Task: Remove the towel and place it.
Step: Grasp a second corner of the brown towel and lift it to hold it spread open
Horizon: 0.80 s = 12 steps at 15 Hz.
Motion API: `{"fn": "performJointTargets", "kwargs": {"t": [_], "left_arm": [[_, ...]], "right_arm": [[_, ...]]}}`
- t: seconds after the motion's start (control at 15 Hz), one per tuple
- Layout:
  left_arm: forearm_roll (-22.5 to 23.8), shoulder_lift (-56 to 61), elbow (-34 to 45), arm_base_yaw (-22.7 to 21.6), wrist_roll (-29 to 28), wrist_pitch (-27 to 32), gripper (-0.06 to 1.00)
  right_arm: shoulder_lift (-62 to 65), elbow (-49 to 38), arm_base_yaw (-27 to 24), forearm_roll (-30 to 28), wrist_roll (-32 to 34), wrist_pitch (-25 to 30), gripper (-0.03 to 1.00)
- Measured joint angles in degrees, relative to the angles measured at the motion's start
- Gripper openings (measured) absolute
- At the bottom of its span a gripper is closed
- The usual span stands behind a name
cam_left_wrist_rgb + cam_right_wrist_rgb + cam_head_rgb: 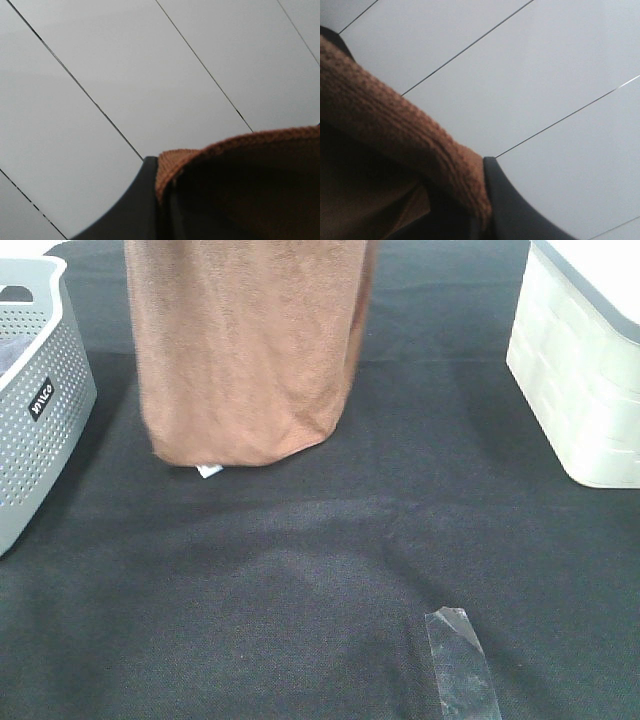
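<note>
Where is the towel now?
In the high view, the brown towel hangs left of centre, between the grey basket and the white bin, its lower edge near the black cloth.

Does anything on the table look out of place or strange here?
Yes: a strip of clear tape lies on the black cloth near the front, right of centre, its far end crumpled. The hanging towel looks normal.

the towel [245, 350] is plain warm brown, its hem [395, 125] ribbed orange-brown up close, with a white tag [208, 470]. the worktop [300, 590] is black cloth. at 9 o'clock a grey basket [40, 440] – dotted with holes, black label [42, 398] lettered white; at 2 o'clock an off-white bin [575, 390] in block relief; at 5 o'clock clear glossy tape [462, 665].
</note>
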<state>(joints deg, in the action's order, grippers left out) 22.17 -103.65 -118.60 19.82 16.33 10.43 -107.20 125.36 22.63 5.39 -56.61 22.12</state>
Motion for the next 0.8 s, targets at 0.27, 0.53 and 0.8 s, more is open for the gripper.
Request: {"fn": "performJointTargets", "kwargs": {"t": [0.27, 0.53, 0.8], "left_arm": [[-0.17, -6.19, -0.06, -4.47, -2.29, -16.44, 0.00], [-1.66, -17.36, -11.23, -6.76, -5.21, -26.81, 0.00], [-1.66, -26.76, -26.41, -6.76, -5.39, -21.49, 0.00]], "right_arm": [[-7.10, 0.00, 0.00, 0.00, 3.04, -22.69, 0.01], [-12.49, 2.01, -0.52, 0.00, 5.10, -34.32, 0.01], [-15.58, 5.39, -2.06, 0.06, 7.96, -33.12, 0.01]]}}
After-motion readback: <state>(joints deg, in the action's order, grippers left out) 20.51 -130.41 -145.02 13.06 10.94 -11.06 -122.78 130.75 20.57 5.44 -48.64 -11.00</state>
